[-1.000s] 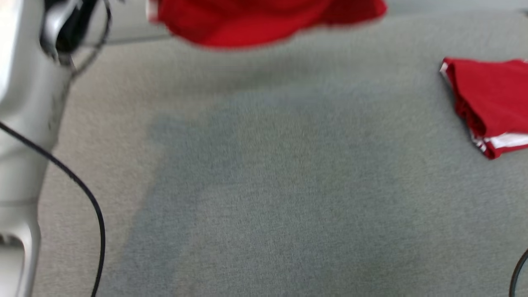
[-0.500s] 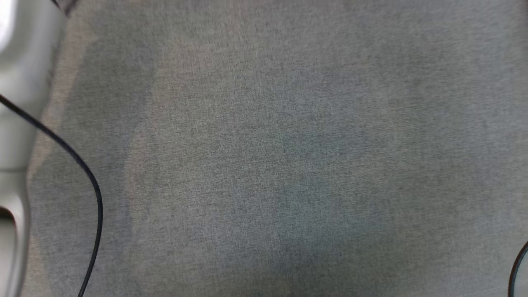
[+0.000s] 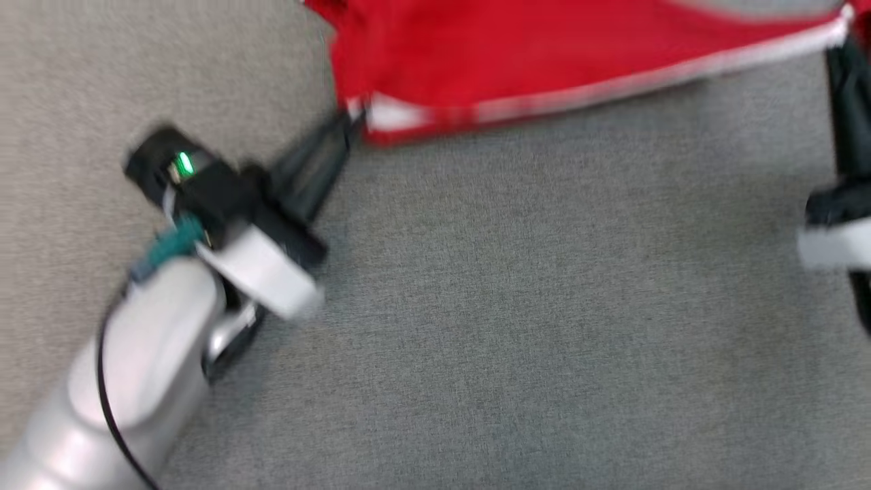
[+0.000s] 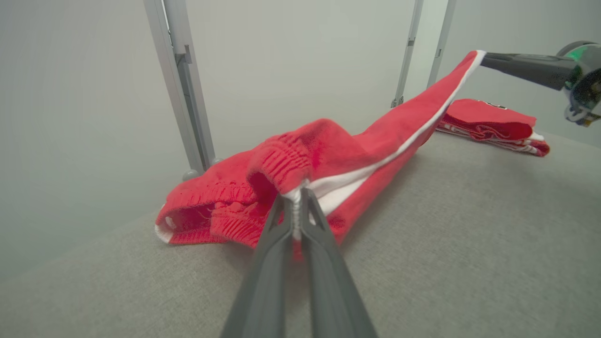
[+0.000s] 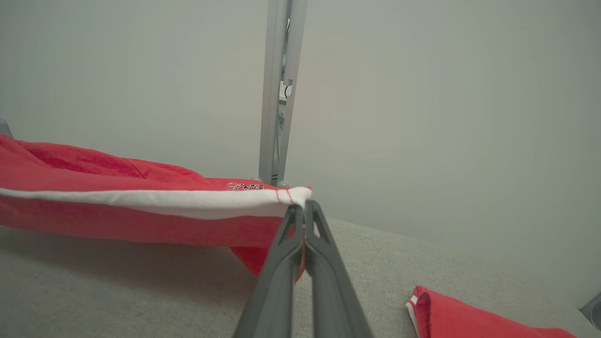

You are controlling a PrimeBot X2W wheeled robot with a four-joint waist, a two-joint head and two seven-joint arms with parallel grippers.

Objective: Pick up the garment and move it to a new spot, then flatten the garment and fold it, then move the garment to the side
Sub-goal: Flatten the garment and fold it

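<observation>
Head view shows the red garment (image 3: 531, 61) at the far side of the grey table (image 3: 544, 327), pulled long from left to right. The left gripper (image 3: 350, 126) is pinched tight on its left corner, right by the white stripe. The right gripper (image 3: 842, 51) is pinched tight on the right corner and holds it up off the table. The stretchy waistband end rests bunched on the table. Another folded red cloth (image 4: 493, 126) lies on the table further right, apart from the garment.
</observation>
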